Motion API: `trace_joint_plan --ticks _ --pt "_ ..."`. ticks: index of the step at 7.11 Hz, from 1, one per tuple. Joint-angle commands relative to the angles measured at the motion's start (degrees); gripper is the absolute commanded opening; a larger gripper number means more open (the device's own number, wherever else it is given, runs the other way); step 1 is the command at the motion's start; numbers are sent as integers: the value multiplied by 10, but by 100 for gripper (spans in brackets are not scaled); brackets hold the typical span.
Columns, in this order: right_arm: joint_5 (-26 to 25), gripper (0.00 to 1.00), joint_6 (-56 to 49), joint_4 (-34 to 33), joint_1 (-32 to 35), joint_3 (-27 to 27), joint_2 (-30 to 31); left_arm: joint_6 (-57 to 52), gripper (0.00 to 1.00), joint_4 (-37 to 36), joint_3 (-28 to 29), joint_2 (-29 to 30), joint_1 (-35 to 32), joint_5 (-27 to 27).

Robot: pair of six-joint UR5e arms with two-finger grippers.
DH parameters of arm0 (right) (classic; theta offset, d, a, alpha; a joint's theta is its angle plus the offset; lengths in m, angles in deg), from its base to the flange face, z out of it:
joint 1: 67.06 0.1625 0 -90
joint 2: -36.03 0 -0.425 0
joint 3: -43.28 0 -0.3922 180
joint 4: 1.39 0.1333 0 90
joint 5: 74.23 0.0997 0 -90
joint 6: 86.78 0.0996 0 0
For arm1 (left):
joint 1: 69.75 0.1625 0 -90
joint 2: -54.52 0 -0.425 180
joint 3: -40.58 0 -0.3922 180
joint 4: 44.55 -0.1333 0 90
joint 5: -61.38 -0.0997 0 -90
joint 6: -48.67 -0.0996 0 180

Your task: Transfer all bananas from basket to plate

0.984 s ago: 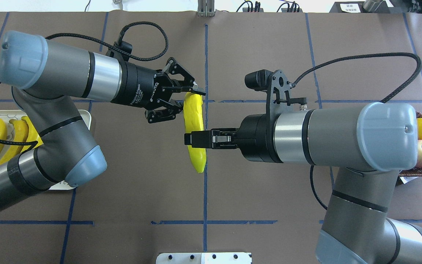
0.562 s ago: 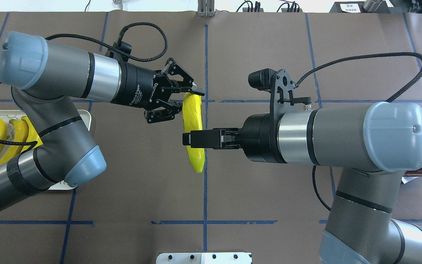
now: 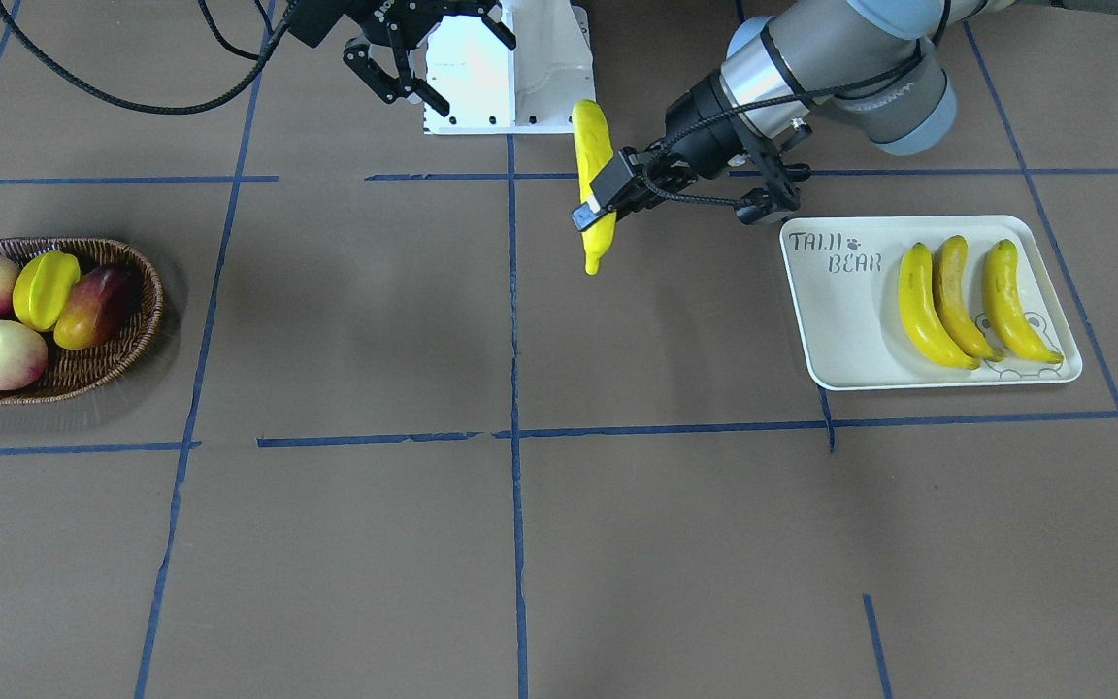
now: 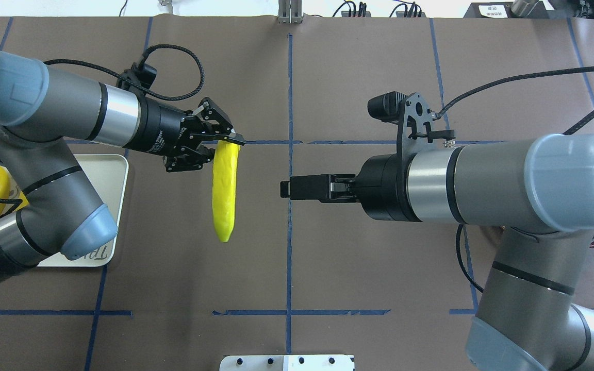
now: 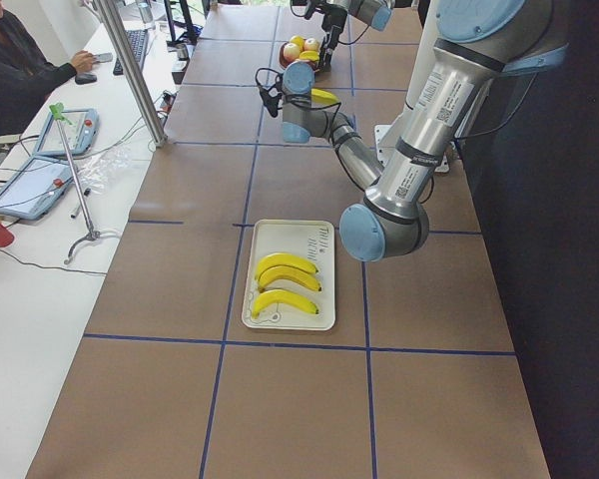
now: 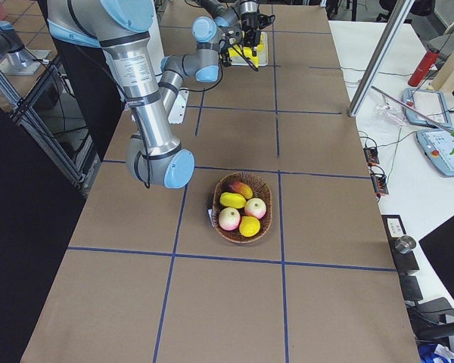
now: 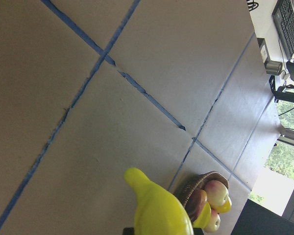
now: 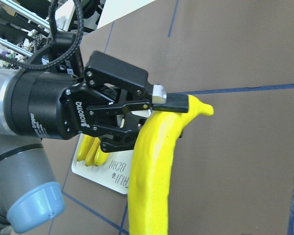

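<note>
You see three glossy yellow bananas (image 3: 952, 301) lying on the pale cream rectangular plate (image 3: 840, 330). The left gripper (image 4: 226, 146) clenches the fourth banana (image 4: 225, 190) by one end, in the air near the plate. The right gripper (image 4: 285, 188) hangs released and empty. The brown wicker basket (image 3: 153, 301) shows no bananas. Only this placing seems left, and the plate's lettered side is bare.

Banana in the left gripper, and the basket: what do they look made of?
Banana, held by the left gripper: likely moulded plastic or rubber, going by the uniform yellow, glossy highlights and faintly dimpled skin. Basket: woven wicker or rattan, brown and matte, with interlaced strands showing along rim and wall.
</note>
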Motion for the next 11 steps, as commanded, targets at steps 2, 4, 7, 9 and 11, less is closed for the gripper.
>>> trace_joint_plan --ticks 2,4,7,9,11 --pt "20 100 -11 -137 54 -4 5 -146 0 -122 -18 -45 -20 -66" --pt "68 100 -78 -226 109 -7 7 -269 0 -221 -32 -87 -16 -150" --pt "68 100 -109 -241 110 -3 24 -378 0 -271 -47 -179 -2 -216" --pt "68 100 -109 -241 110 -3 24 -379 0 -273 -36 -206 38 -258" --pt "68 100 -109 -241 111 -4 23 -392 30 -273 -36 -213 40 -257"
